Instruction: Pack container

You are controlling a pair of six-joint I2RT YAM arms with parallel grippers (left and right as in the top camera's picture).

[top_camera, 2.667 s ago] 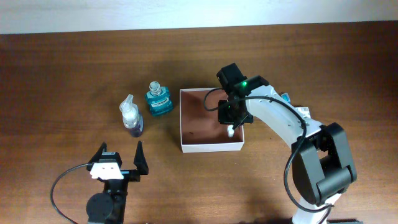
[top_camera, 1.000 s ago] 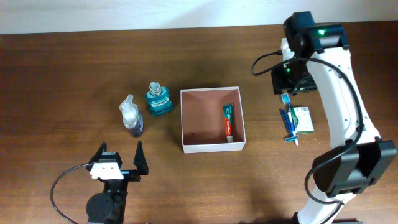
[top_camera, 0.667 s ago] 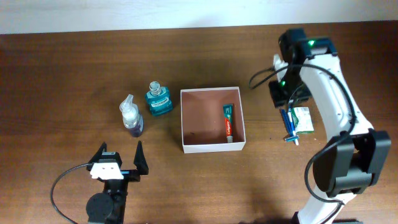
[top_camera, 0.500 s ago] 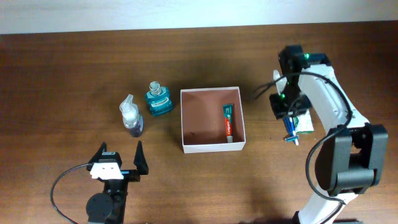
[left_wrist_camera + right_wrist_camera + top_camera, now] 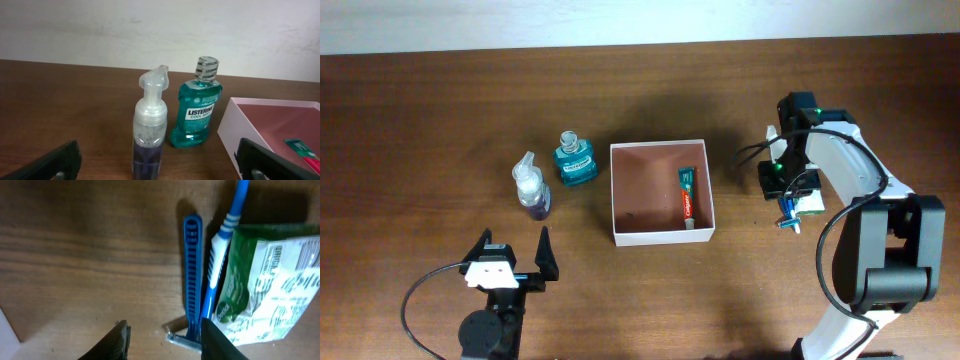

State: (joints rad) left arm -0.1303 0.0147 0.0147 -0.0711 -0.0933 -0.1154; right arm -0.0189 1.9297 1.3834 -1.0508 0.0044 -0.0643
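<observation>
The container [image 5: 616, 205], a shallow white-walled box with a pinkish-brown inside, sits mid-table with a red toothpaste tube [image 5: 687, 199] in its right part; its corner shows in the left wrist view [image 5: 235, 131]. My right gripper [image 5: 782, 186] is open and empty, low over a blue razor [image 5: 192, 295], a blue toothbrush [image 5: 220, 260] and a green-white packet [image 5: 270, 275] to the right of the container. My left gripper [image 5: 512, 262] is open and empty near the front edge, facing a clear pump bottle [image 5: 150, 130] and a teal mouthwash bottle [image 5: 198, 110].
The pump bottle [image 5: 531, 190] and the mouthwash bottle [image 5: 575, 160] stand left of the container. The razor's head [image 5: 787, 222] pokes out below the right gripper. A white wall runs along the table's far edge.
The right arm left the toothpaste in the container, swung right and up, then came down over the razor and toothbrush. The left arm has not moved.
</observation>
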